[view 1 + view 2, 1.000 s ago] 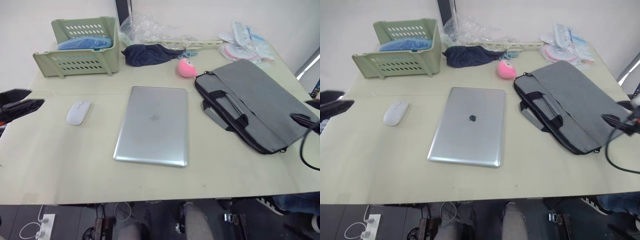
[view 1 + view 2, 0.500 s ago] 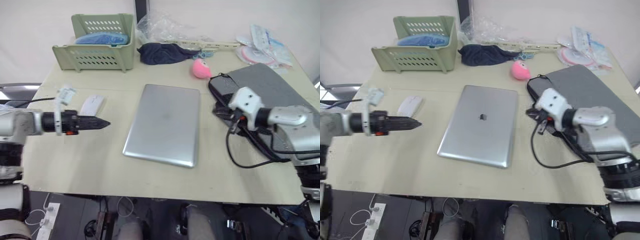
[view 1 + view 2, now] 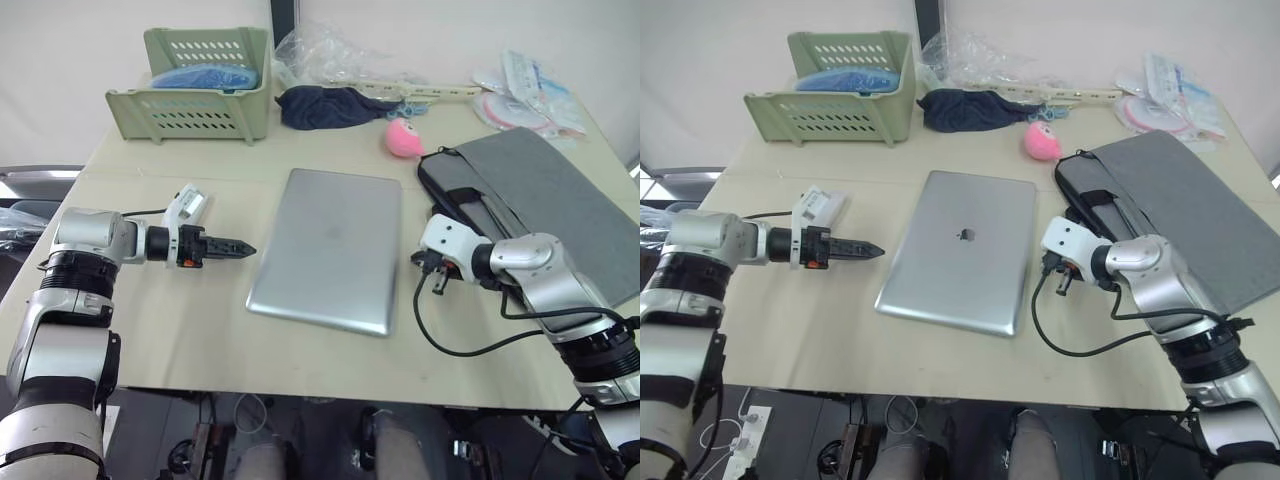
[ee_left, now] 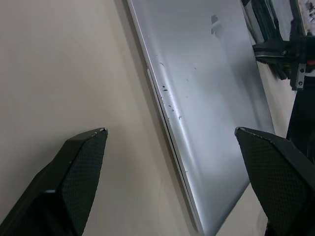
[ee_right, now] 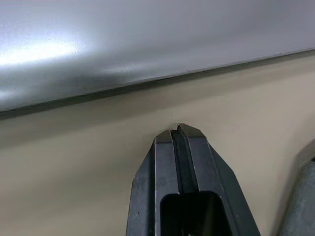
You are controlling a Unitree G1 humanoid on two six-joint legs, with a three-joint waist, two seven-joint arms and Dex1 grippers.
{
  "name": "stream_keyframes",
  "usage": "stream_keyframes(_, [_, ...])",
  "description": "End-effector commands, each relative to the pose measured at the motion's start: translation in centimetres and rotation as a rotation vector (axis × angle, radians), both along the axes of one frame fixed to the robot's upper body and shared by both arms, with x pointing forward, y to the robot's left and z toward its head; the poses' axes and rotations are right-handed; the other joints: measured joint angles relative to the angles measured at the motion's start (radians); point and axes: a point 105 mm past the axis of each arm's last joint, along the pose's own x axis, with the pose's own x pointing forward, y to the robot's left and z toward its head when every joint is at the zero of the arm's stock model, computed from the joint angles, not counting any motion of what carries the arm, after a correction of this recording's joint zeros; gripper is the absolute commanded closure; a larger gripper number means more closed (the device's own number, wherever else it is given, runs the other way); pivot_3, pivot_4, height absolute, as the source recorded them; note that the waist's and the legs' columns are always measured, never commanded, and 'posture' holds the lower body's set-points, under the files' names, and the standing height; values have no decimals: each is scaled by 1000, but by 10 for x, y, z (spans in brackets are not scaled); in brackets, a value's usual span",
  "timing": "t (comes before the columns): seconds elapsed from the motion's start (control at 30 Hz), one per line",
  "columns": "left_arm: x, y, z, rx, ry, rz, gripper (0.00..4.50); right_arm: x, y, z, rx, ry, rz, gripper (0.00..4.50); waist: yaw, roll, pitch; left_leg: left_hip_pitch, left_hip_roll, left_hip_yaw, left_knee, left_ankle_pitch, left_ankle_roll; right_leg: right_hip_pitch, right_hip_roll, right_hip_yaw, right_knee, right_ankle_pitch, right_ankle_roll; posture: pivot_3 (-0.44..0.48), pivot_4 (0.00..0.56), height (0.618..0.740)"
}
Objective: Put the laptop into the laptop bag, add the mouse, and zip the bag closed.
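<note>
Laptop (image 3: 958, 250) flat at frame centre on desk (image 3: 840, 330), bag (image 3: 1180, 215) at right. Left gripper (image 3: 872, 252) at centre left with jaws spread, grasping nothing. Right gripper (image 5: 178, 129) just right of laptop, jaws clenched empty.

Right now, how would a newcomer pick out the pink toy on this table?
Start at the silver laptop in the table's middle, then look past its far right corner. The pink toy sits between the dark cloth and the grey bag, the one small round pink thing there.

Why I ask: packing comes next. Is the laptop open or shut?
Shut: the laptop lies flat on the table, lid down, logo up.
</note>
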Motion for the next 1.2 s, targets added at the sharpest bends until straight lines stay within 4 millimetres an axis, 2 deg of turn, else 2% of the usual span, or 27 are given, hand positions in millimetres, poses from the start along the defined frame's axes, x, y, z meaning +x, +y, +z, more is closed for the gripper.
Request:
stream_keyframes(0.03, [4, -12, -9, -7, 27, -11, 0, 9, 6, -3, 22, -21, -10, 4445, -1, -1, -1, 0, 0, 0, 0, 0, 0, 0, 0, 0, 0, 0, 0, 0, 150, 740])
stream_keyframes(0.17, [10, -32, -6, -60, 31, -39, 0, 16, 10, -9, 26, -20, -10, 4445, -2, -4, -3, 1, 0, -1, 1, 0, 0, 2, 0, 0, 1, 0, 0, 0, 150, 740])
stream_keyframes(0.33, [12, -47, -7, -86, 38, -66, 0, 19, 17, -12, 32, -20, 14, 4445, -10, -5, -4, 2, 0, -1, 1, 0, 0, 2, 0, 0, 1, 0, 0, 0, 150, 740])
stream_keyframes(0.5, [7, -63, -7, -117, 58, -128, 0, 21, 34, -10, 65, -31, 59, 4445, -9, -8, -7, 2, 0, -1, 2, 0, 0, 2, 0, 0, 1, 0, 0, 0, 150, 740])
stream_keyframes(0.67, [0, -78, 3, -212, 95, -161, 0, 13, 56, -18, 126, -3, 91, 4445, -22, -11, -9, 2, 0, -2, 1, 0, 0, 2, 0, 0, 1, 0, 0, 0, 150, 740])
stream_keyframes(0.87, [-3, -78, 1, -212, 90, -142, 0, 9, 53, -26, 126, 12, 78, 4445, -36, -11, -9, 2, 1, -4, -1, 0, 0, 1, 0, -2, 1, 0, -1, 0, 150, 740])
stream_keyframes(1.2, [-5, -51, 9, -294, 140, -29, 0, 5, 33, -30, 105, 20, 37, 4445, -36, -11, -9, 2, 0, -7, -1, 0, 0, 1, 0, -3, 1, 0, -1, 0, 150, 740])
